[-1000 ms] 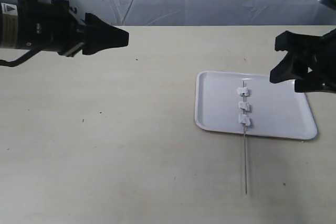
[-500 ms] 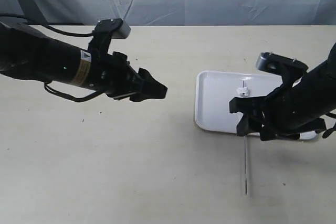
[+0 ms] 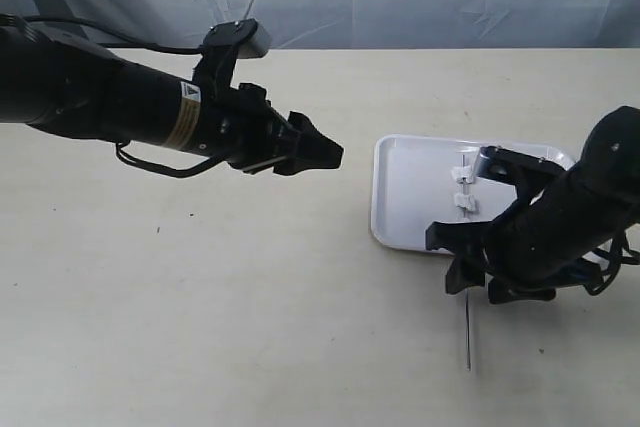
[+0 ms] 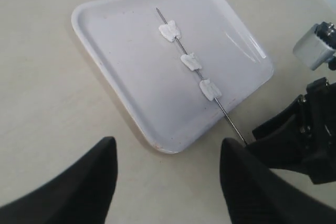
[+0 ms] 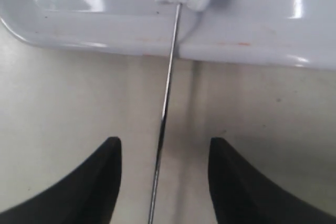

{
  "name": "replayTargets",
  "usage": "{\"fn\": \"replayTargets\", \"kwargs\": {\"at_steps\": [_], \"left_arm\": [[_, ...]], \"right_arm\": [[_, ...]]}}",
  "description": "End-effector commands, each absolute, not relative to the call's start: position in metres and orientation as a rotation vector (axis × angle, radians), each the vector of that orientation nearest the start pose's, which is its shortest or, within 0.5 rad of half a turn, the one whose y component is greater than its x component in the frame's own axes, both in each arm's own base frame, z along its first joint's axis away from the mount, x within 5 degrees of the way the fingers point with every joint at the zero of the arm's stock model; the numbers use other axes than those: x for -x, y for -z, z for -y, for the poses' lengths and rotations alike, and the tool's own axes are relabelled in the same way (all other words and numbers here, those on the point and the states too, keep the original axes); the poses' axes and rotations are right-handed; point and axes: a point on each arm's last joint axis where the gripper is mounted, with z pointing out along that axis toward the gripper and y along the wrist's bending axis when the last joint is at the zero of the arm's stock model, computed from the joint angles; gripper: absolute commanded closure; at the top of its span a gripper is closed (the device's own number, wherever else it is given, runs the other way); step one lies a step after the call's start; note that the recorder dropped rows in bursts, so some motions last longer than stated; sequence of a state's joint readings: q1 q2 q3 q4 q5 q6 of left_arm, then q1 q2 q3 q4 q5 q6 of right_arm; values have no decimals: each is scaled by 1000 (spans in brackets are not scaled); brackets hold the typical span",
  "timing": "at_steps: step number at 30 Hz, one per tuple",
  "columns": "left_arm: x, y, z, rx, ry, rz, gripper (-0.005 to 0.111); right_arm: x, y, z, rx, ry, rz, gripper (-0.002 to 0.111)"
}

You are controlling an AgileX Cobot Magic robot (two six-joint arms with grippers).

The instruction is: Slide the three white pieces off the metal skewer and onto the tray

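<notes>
The tray [image 3: 400,197] lies flat on the bench [image 3: 250,327], toward 3 o'clock from the bench's middle in the exterior view. The skewer [image 4: 226,115] lies along the 12-to-6 line. Its 12 o'clock part rests inside the tray, it crosses the tray's 6 o'clock rim, and its bare end reaches out over the bench toward 6 o'clock. The three white pieces [image 4: 190,62] are all threaded on it in a row inside the tray, each apart from the next, and the one nearest 6 o'clock sits just inside the rim. In the exterior view only two of them show; the third is hidden behind the right arm [image 3: 570,217].

That arm comes in from 3 o'clock and bends low over the tray's 6 o'clock rim. The right jaws stand wide open, with the skewer's bare shaft running between the two fingers [image 5: 100,182] and touching neither; they hold nothing

The left arm [image 3: 120,107] reaches in from 9 o'clock. The left jaws point toward 3 o'clock over bare bench, well apart from the tray, spread wide and empty
</notes>
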State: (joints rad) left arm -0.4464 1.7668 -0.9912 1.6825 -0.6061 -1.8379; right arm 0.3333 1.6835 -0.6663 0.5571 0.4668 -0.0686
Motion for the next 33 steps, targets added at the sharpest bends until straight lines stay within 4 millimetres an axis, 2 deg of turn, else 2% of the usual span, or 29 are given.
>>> {"fn": "replayTargets", "kwargs": {"at_steps": [1,7,14,16,24,33], "left_arm": [[-300,-198,202,-672,987,-2270,51],[-299,-198,202,-679,1002,-2268,51],[-298,-199,203,-686,1017,-2267,51],[-298,-199,203,-686,1017,-2267,51],[-297,-199,203,-696,1018,-2267,51],[-296,-199,204,-707,1039,-2264,51]], "right_arm": [[-235,-120,-117,-62,-462,-2966,60],[-232,-114,-130,-52,-460,-2953,60],[-232,-111,-131,-81,-451,-2963,60],[-233,-111,-130,-89,-449,-2956,67],[-234,-111,-130,-99,-446,-2939,109],[-235,-111,-130,-101,-444,-2929,109]]}}
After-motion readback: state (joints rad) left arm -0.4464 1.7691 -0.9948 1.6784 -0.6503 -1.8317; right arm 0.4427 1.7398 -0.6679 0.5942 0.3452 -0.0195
